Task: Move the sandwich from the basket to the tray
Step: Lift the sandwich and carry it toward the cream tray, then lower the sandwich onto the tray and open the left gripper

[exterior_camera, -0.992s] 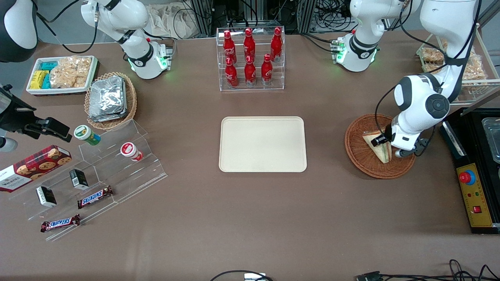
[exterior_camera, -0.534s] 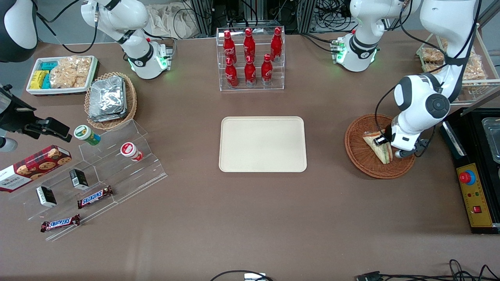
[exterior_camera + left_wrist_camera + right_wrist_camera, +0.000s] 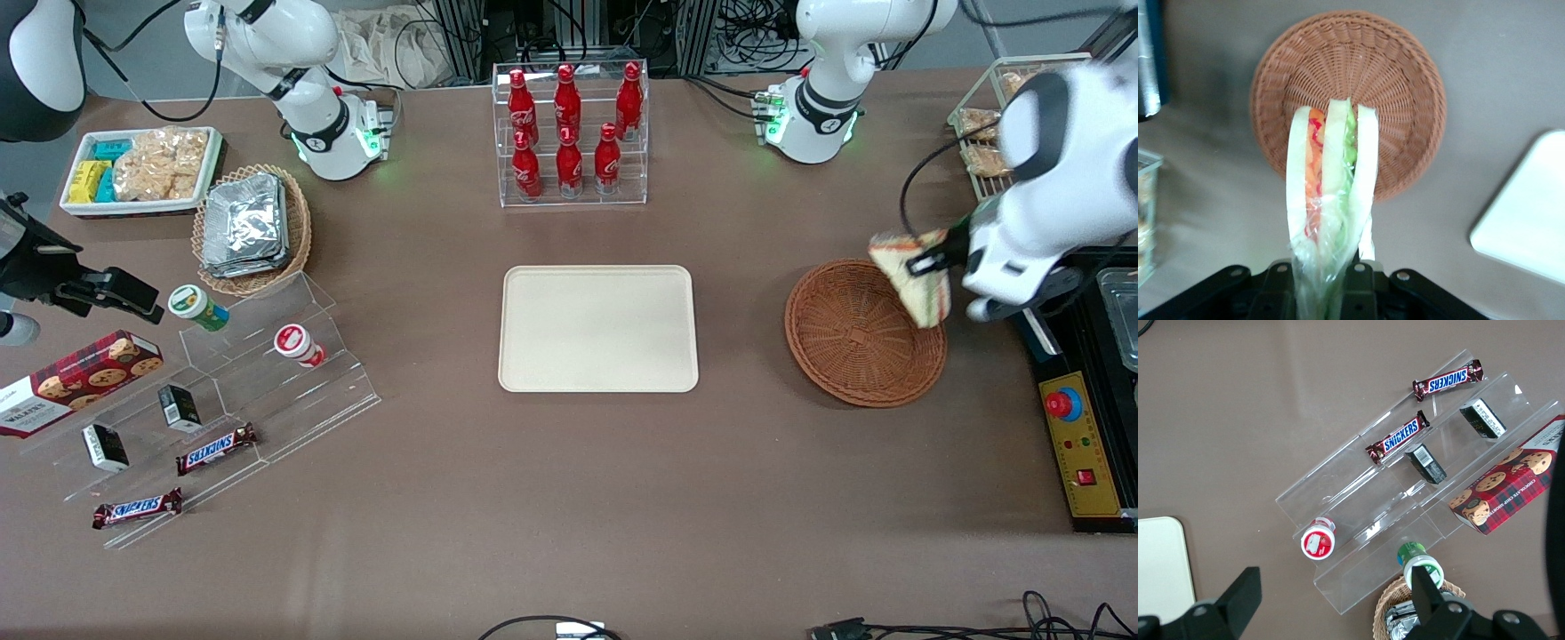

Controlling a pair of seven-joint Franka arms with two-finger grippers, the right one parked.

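The wedge sandwich (image 3: 911, 271) in clear wrap hangs in the air over the rim of the reddish-brown basket (image 3: 853, 342), on the working arm's side. My gripper (image 3: 933, 258) is shut on its wrapped end. In the left wrist view the sandwich (image 3: 1331, 180) sticks out from the gripper (image 3: 1331, 280), showing orange and green filling between pale bread. The basket (image 3: 1398, 87) lies below it with nothing inside. The cream tray (image 3: 597, 329) sits bare at the table's middle, toward the parked arm from the basket, and its corner (image 3: 1531, 220) shows in the wrist view.
A clear rack of red bottles (image 3: 569, 133) stands farther from the camera than the tray. A black control box with a red button (image 3: 1080, 444) lies beside the basket at the table's end. A wire rack of snacks (image 3: 987, 133) stands above it.
The gripper has lifted the sandwich out of the basket, rising nearly straight up. The basket now holds nothing.
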